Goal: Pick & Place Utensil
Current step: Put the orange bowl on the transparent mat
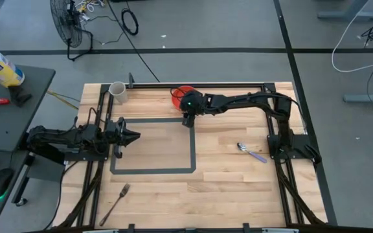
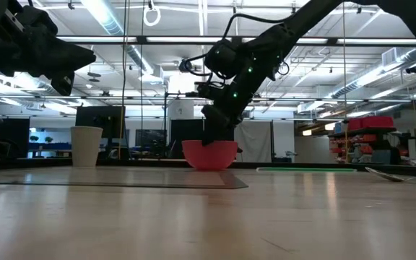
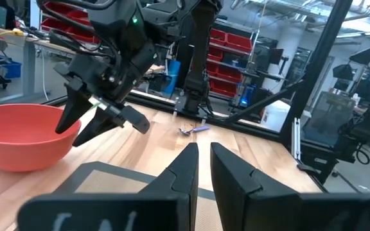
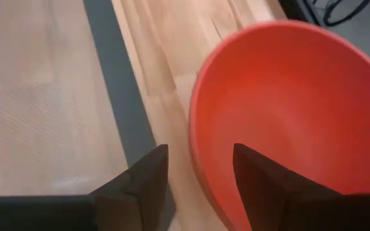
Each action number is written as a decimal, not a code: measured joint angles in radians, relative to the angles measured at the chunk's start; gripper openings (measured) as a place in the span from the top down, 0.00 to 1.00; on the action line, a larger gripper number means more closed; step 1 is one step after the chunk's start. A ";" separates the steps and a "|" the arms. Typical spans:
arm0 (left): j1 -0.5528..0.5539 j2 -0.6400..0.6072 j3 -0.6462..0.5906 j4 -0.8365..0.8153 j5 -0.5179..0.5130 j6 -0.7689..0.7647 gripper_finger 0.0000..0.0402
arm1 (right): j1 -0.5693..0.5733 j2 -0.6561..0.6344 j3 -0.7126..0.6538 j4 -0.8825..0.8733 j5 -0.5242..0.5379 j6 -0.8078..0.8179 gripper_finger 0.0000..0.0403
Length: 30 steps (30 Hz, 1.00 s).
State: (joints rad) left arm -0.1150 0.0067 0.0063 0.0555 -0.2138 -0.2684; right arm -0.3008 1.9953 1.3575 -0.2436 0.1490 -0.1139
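Right end effector point(image 1: 188, 121) spread, empty, poised at the rim of the red bowl point(image 1: 181, 94), beside the taped rectangle point(image 1: 154, 145). Left end effector point(image 1: 133, 136) clenched on nothing, over the table point(image 1: 225, 188). Purple-handled spoon point(image 1: 251, 152) lying near the right arm's base; fork point(image 1: 114, 203) near the front edge. No readable writing.

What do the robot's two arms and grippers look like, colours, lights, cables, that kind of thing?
Both arms are matte black, built from jointed tubular links. The right gripper has two dark wedge-shaped fingers and a small green light glowing on its wrist housing, with thin black cables running along the links. The left gripper has the same tapered black fingers, ending in narrow tips.
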 joint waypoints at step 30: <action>0.000 0.000 0.000 0.000 0.001 -0.009 0.89 | -0.007 0.000 0.000 -0.033 0.000 -0.109 0.82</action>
State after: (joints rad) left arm -0.1150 0.0067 0.0063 0.0555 -0.2127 -0.2775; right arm -0.3080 1.9953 1.3573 -0.2764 0.1490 -0.2230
